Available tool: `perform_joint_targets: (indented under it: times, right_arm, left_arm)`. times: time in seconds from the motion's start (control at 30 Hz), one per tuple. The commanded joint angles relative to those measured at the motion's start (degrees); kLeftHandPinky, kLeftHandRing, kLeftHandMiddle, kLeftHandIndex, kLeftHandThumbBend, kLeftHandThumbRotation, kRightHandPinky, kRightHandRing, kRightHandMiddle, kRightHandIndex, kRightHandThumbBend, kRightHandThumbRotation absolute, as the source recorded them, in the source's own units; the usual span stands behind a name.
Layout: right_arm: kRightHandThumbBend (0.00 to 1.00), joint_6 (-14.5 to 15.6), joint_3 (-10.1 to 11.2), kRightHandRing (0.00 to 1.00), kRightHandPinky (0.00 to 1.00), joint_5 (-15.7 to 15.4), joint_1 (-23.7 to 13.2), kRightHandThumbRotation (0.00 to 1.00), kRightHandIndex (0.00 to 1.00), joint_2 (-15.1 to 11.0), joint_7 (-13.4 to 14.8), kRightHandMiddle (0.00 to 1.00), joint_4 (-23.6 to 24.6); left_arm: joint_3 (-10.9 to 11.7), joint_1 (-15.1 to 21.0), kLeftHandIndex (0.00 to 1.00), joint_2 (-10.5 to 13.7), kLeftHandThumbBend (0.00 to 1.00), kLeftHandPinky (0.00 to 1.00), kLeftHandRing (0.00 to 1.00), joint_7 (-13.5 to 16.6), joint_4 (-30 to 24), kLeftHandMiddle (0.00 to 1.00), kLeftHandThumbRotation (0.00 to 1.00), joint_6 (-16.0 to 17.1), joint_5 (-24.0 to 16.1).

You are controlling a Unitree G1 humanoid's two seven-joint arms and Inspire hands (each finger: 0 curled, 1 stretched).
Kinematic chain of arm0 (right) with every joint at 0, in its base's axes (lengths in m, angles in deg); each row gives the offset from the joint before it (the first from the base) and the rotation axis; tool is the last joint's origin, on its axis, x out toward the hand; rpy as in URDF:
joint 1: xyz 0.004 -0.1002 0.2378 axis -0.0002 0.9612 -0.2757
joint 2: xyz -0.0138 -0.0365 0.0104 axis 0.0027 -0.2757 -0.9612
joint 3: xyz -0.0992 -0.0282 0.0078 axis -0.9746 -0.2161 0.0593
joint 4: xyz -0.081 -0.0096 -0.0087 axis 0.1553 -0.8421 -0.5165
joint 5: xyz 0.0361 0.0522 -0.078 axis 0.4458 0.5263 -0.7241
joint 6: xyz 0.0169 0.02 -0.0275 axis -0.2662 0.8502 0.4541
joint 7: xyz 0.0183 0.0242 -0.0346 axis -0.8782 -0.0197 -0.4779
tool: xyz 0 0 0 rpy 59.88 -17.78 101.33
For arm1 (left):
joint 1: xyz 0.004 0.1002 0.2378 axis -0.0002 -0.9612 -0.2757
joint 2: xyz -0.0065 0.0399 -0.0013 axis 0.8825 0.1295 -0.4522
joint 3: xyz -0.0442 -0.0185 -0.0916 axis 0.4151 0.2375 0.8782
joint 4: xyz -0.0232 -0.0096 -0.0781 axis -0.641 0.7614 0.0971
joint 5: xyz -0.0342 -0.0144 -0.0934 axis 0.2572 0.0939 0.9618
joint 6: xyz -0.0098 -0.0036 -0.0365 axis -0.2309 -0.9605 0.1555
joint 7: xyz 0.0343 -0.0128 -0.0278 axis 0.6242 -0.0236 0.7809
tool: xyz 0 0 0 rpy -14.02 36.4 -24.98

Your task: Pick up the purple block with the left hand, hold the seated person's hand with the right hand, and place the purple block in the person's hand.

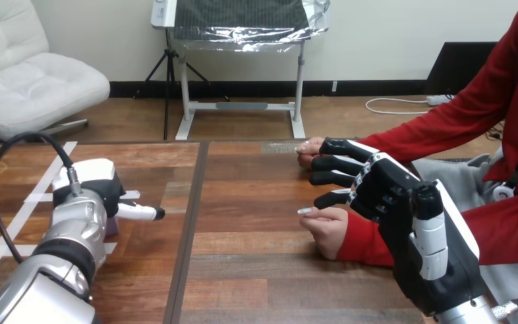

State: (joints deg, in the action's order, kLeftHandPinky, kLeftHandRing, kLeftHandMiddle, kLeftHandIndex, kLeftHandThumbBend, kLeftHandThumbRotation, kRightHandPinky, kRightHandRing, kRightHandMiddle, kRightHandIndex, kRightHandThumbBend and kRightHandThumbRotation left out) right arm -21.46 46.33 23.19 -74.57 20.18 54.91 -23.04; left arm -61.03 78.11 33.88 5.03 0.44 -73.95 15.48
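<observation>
Both hands are over the table. My right hand (pixel 384 192) is spread open, its fingers (pixel 330 163) straight and reaching left, holding nothing. They sit between the person's far hand (pixel 308 150) and the person's near hand (pixel 327 229); whether they touch either I cannot tell. My left hand (pixel 98 192) hovers at the left over a sliver of the purple block (pixel 112 227), and I cannot tell if it grips it. White tape strips (pixel 37 198) cross the wooden table (pixel 256 270) there.
</observation>
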Motion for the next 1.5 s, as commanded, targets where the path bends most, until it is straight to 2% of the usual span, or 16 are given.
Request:
perform_joint_targets:
  times: [0.0, 0.23, 0.73, 1.03, 1.47]
  right_arm:
    - [0.88, -0.8, 0.2, 0.73, 0.6, 0.9, -3.4, 1.0, 0.78, 0.6, 0.2, 0.75, 0.4]
    - [0.88, -0.9, 0.2, 0.73, 0.6, 0.7, -3.6, 1.0, 0.78, 0.7, 0.3, 0.75, 0.1]
    - [0.88, -0.5, 0.2, 0.72, 0.6, 1.1, -3.7, 1.0, 0.78, 0.6, 0.2, 0.75, 0.1]
    - [0.88, -0.3, 0.3, 0.72, 0.6, 1.0, -3.7, 1.0, 0.77, 0.6, 0.3, 0.75, 0.2]
    - [0.88, -0.6, 0.3, 0.73, 0.6, 0.8, -3.7, 1.0, 0.77, 0.6, 0.3, 0.75, 0.2]
  left_arm:
    - [0.7, 3.4, 0.7, 1.0, 0.72, 0.74, 0.75, 2.3, -1.0, 0.73, 0.67, 0.3, 0.2]
    - [1.4, 3.2, 0.64, 1.1, 0.71, 0.67, 0.69, 4.5, -1.1, 0.67, 0.64, 0.8, 0.8]
    - [2.5, 3.1, 0.67, 1.4, 0.69, 0.59, 0.65, 7.7, -1.4, 0.66, 0.58, 2.3, 1.3]
    - [3.8, 3.1, 0.6, 1.5, 0.71, 0.51, 0.59, 9.9, -1.4, 0.59, 0.52, 3.5, 2.5]
    - [5.0, 3.0, 0.5, 1.7, 0.72, 0.33, 0.43, 12.4, -1.7, 0.47, 0.47, 5.0, 2.7]
